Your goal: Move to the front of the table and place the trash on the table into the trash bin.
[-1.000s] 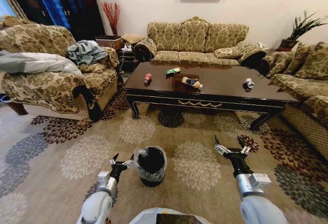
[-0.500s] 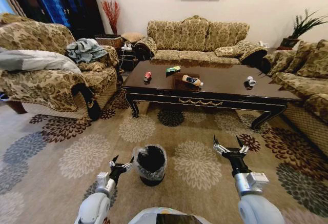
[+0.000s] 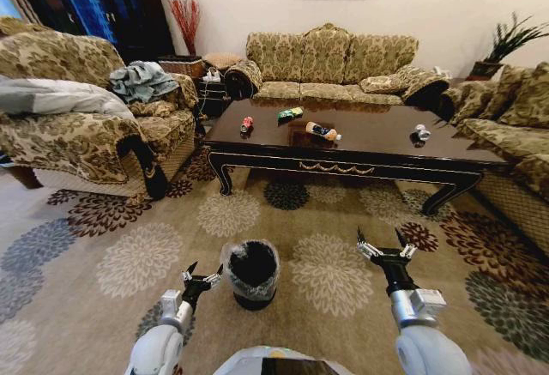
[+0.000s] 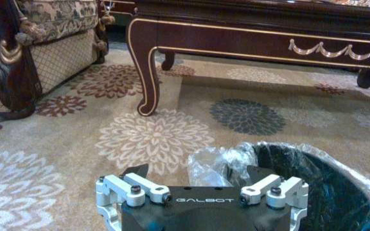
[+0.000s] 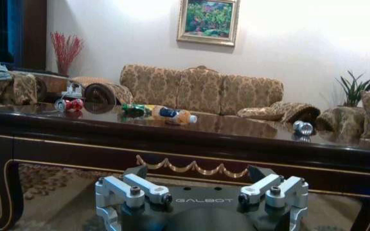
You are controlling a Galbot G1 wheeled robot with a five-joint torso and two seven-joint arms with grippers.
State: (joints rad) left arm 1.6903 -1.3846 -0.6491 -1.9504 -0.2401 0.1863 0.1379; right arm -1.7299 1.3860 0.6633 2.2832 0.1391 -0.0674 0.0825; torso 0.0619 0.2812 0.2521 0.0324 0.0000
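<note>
A: Where does the trash lie?

B: All four pieces rest on the dark surface (image 3: pixel 377 139), which stands at twelve o'clock from the robot, across the flowered carpet (image 3: pixel 137 259). The red can (image 3: pixel 247 123) is toward the eleven o'clock end, the green wrapper (image 3: pixel 290 115) just past it on the sofa (image 3: pixel 330 66) side, the labelled bottle (image 3: pixel 322 131) lying on its side near the middle, and the silvery can (image 3: pixel 420 133) well apart at about one o'clock.

A: And the trash bin (image 3: pixel 250 273)?

B: It stands on the carpet close in front of the robot, slightly toward eleven o'clock, its clear bag folded over the rim. Nothing can be made out inside it.

A: What of the claws?

B: The left claw (image 3: pixel 202 278) hovers low, just beside the bin's rim, fingers spread wide and holding nothing; the left wrist view shows the bag's edge right ahead of it. The right claw (image 3: pixel 385 249) is held out over the carpet at about one o'clock, also spread wide and empty, pointing at the surface's gold-trimmed apron.
</note>
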